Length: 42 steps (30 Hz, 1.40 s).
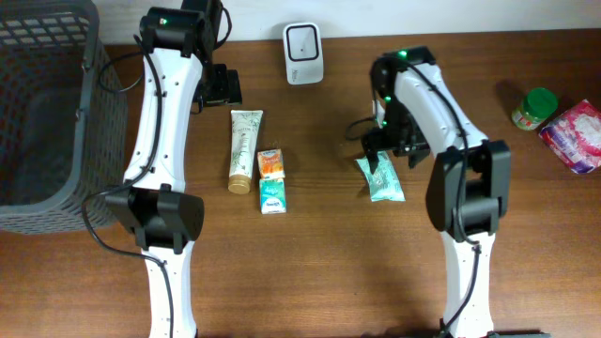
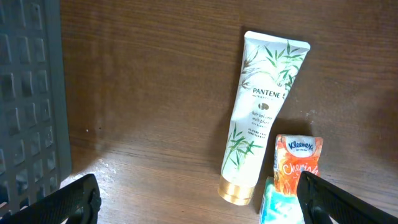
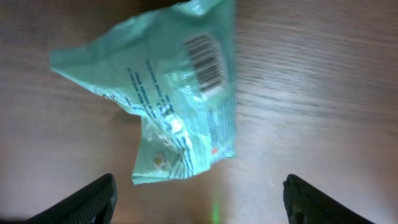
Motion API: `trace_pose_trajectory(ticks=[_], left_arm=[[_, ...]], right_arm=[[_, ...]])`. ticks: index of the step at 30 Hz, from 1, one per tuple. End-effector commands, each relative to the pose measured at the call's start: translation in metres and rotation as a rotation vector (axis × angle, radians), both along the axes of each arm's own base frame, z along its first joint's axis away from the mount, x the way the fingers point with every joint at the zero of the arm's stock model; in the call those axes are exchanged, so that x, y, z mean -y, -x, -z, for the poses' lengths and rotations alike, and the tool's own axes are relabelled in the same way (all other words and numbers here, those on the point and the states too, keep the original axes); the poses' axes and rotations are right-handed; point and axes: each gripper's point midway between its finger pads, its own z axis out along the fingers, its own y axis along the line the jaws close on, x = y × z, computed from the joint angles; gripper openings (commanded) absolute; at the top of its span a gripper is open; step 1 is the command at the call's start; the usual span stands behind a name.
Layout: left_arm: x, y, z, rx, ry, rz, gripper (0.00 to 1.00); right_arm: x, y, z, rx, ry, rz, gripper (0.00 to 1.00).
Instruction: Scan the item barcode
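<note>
Mint-green packet (image 3: 174, 93) lies crumpled on the wooden table (image 1: 329, 263), barcode (image 3: 205, 59) facing up. It sits right of centre, well below the white scanner (image 1: 303, 53). The right gripper (image 3: 199, 199) hangs over it with its fingers spread wide, gripping nothing. The left gripper (image 2: 199, 193) is also spread wide, above a Pantene tube (image 2: 261, 112) and an orange Kleenex pack (image 2: 297, 162). The grey mesh basket (image 1: 105, 131) stands at the table's left edge, and only dark mesh shows inside it. A green-lidded jar (image 1: 534, 108) and a pink packet (image 1: 575, 134) lie far right.
</note>
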Motion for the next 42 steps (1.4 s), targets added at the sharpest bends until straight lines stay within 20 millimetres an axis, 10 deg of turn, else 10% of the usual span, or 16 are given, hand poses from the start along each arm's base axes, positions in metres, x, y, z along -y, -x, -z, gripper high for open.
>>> trace_pose_trajectory(ticks=[1,5,8,13,20,23,26,30,34,38,42], left_arm=[[-0.001,0.001,-0.004,0.006,-0.012,0.012,0.99],[-0.001,0.001,-0.004,0.006,-0.012,0.012,0.99],[-0.001,0.001,-0.004,0.006,-0.012,0.012,0.99],[-0.001,0.001,-0.004,0.006,-0.012,0.012,0.99],[-0.001,0.001,-0.004,0.006,-0.012,0.012,0.99],[-0.001,0.001,-0.004,0.006,-0.012,0.012,0.99],[-0.001,0.001,-0.004,0.006,-0.012,0.012,0.99],[-0.001,0.001,-0.004,0.006,-0.012,0.012,0.99],[-0.001,0.001,-0.004,0.006,-0.012,0.012,0.99],[-0.001,0.001,-0.004,0.006,-0.012,0.012,0.99],[-0.001,0.001,-0.004,0.006,-0.012,0.012,0.99]], right_arm=[[-0.011,0.001,-0.002,-0.016,-0.339,-0.039,0.8],[-0.018,-0.003,-0.002,0.0,-0.565,0.063,0.4],[-0.023,0.003,0.018,-0.021,-0.533,0.079,0.4],[-0.051,0.002,0.052,-0.03,-0.424,0.23,0.11],[-0.045,-0.032,-0.013,0.067,-0.312,0.305,0.31],[0.001,-0.037,-0.009,0.13,-0.006,0.377,0.43],[0.007,-0.034,-0.003,0.124,0.019,0.346,0.6],[-0.041,-0.017,-0.003,0.039,-0.291,0.188,0.46],[-0.07,-0.013,0.0,0.053,-0.267,0.121,0.45],[-0.055,-0.012,0.019,0.109,0.044,0.216,0.46],[-0.099,-0.011,0.026,0.156,0.027,0.231,0.38]])
